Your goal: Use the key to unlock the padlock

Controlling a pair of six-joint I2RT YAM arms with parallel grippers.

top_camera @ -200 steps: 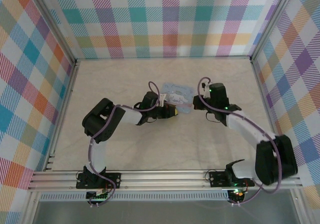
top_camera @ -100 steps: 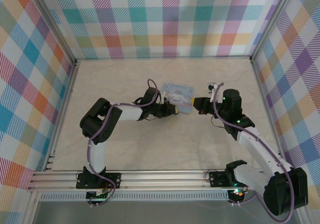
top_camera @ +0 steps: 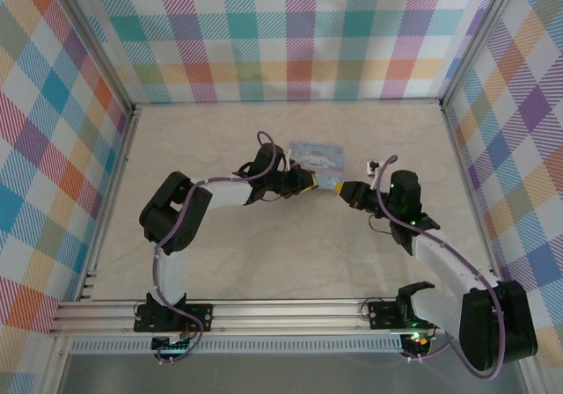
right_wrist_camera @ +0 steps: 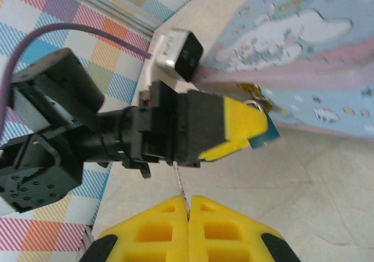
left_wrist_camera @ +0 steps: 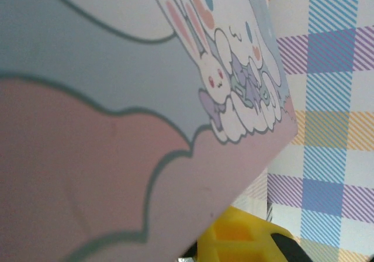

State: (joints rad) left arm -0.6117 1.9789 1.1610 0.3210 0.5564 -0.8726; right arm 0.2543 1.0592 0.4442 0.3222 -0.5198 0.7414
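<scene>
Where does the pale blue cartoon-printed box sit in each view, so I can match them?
Top external: the pale blue cartoon-printed box is just above and right of the picture's middle.
Left wrist: the box is very close, covering left and centre, rabbit print upper right.
Right wrist: the box is upper right, behind the yellow-fingered left hand.
Shared landmark: the rainbow-checked wall, seen top, right and upper left respectively.

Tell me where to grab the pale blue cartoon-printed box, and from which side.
Probably pinch the pale blue cartoon-printed box by its right edge, coming from the right: it is tilted up off the table, and the left gripper holds its left edge.
</scene>
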